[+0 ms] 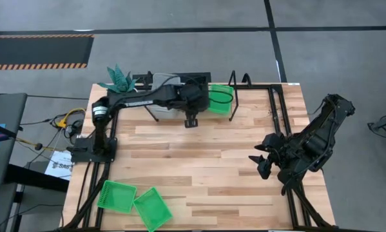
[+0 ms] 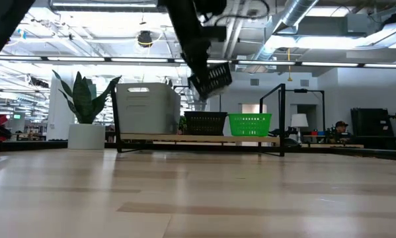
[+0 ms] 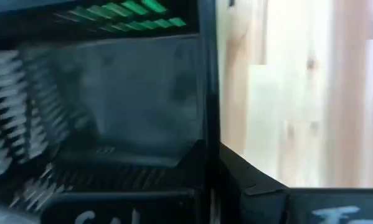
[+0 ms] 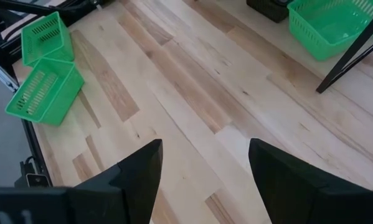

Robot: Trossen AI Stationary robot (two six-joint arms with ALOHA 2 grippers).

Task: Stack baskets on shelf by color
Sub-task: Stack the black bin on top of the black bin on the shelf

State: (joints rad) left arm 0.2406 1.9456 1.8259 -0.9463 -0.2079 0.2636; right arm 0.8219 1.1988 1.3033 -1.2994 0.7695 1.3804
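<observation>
My left gripper [image 1: 196, 100] reaches over the shelf [image 2: 151, 137] at the table's far edge and is shut on a black meshed basket [image 2: 211, 78], which fills the left part of the left wrist view [image 3: 111, 106]. On the shelf stand the stacked pale grey-white baskets [image 2: 148, 109], another black basket [image 2: 205, 123] right below the held one, and a green basket [image 2: 249, 123] [image 1: 221, 100]. Two more green baskets [image 1: 115, 195] [image 1: 153, 207] lie on the table's near left corner. My right gripper [image 1: 258, 161] [image 4: 202, 168] waits open above the table's right side. My left gripper holds the black basket by one wall's rim [image 3: 208, 124], coming from above. The basket itself hides how the fingers meet it. The basket hangs tilted below the gripper, lifted clear above the black basket on the shelf.
A potted plant [image 1: 118, 78] [image 2: 85, 106] stands at the shelf's left end. The shelf's black upright end loops [image 1: 241, 78] rise beside the green basket. Bare wooden tabletop [image 1: 199, 167] lies between the shelf and the near edge.
</observation>
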